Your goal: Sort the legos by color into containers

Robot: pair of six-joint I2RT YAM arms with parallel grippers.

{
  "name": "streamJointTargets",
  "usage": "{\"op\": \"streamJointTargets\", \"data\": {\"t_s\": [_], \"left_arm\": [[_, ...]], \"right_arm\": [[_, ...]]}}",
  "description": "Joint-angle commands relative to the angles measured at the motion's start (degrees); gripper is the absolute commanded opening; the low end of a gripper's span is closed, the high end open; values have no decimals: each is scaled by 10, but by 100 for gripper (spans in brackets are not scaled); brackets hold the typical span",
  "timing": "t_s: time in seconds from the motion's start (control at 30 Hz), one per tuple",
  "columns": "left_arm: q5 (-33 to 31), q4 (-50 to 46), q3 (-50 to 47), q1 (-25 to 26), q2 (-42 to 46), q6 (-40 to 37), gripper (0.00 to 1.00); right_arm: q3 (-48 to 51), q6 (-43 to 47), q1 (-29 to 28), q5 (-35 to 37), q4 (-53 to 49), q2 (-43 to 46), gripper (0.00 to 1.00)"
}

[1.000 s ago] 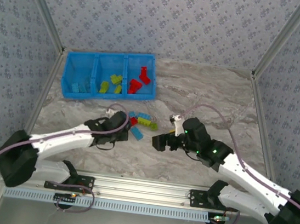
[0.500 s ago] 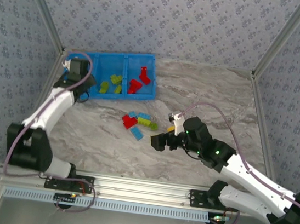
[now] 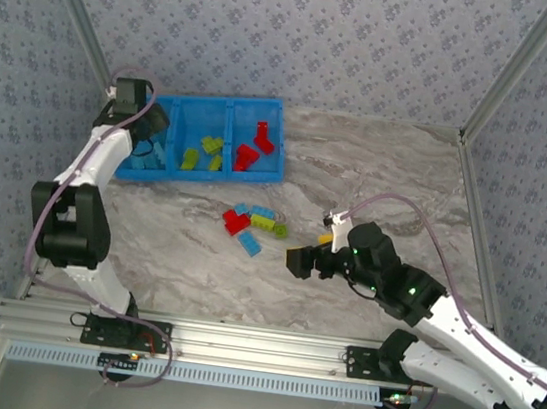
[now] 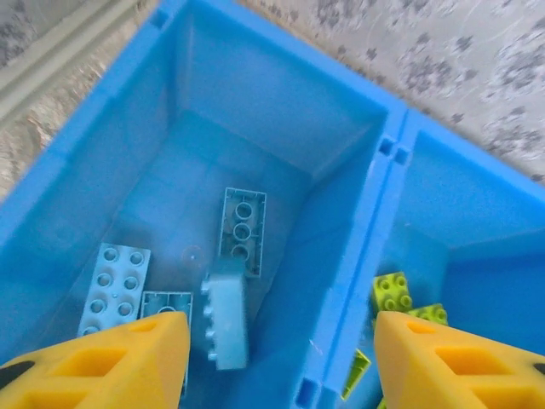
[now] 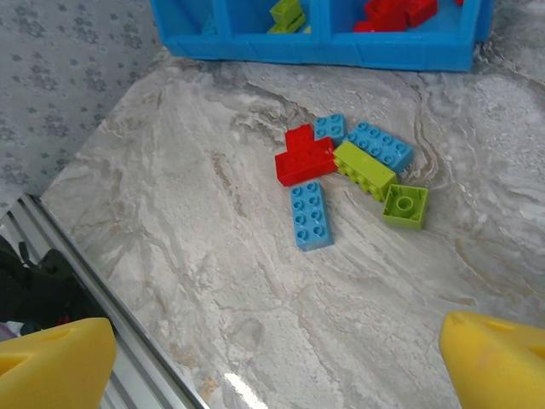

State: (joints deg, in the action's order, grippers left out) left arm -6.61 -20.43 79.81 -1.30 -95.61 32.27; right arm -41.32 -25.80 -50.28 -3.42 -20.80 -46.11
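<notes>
From above, the left arm has swung a long way. A second ago it lay low across the table (image 3: 389, 169) with its gripper at the 9 o'clock edge of the loose legos (image 3: 254, 225). Now it reaches toward 11 o'clock, and the left gripper (image 3: 144, 139) hangs over the left compartment (image 3: 142, 117) of the blue tray (image 3: 196, 181). The right gripper (image 3: 298, 261) has slid back a touch toward 4 o'clock. The loose legos lie as they did half a second ago, near the table's middle. They sit at about 10 o'clock from the right gripper and well apart from the left one, at its 5 o'clock. The tray's middle compartment holds lime bricks (image 3: 205, 150), and its right one holds red bricks (image 3: 256, 145).

Through the left wrist camera, the yellow fingertips (image 4: 94, 358) stand wide apart at the bottom edge, with nothing between them. The left compartment below them holds four light blue bricks. Three lie flat and the fourth, the tipped brick (image 4: 226, 319), lies on its side. The divider wall (image 4: 358, 273) runs up between the fingertips, and the far one hangs over the middle compartment (image 4: 485, 281).

Through the right wrist camera, that gripper's fingertips (image 5: 51, 362) sit in the bottom corners, spread wide and holding nothing. The heap lies at 12 o'clock, well apart from them. In it, a red brick (image 5: 302, 158) touches a small blue brick (image 5: 330, 128) and a long lime brick (image 5: 364, 170). A long blue brick (image 5: 379, 146) lies along the lime one. A square lime brick (image 5: 405, 206) lies at the heap's 4 o'clock and another blue brick (image 5: 311, 215) at its 6 o'clock. The tray lies beyond.
</notes>
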Motion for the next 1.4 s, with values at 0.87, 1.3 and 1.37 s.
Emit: {"op": "streamJointTargets", "data": {"t_s": [0.87, 1.3, 1.37], "left_arm": [[316, -167, -351, 387, 497, -721, 99], [296, -146, -397, 385, 523, -760, 99], [271, -117, -405, 379, 534, -739, 99]], "right_arm": [[-188, 45, 59, 94, 81, -560, 88], [-173, 36, 48, 130, 81, -469, 34], [-165, 37, 38, 130, 89, -408, 33]]}}
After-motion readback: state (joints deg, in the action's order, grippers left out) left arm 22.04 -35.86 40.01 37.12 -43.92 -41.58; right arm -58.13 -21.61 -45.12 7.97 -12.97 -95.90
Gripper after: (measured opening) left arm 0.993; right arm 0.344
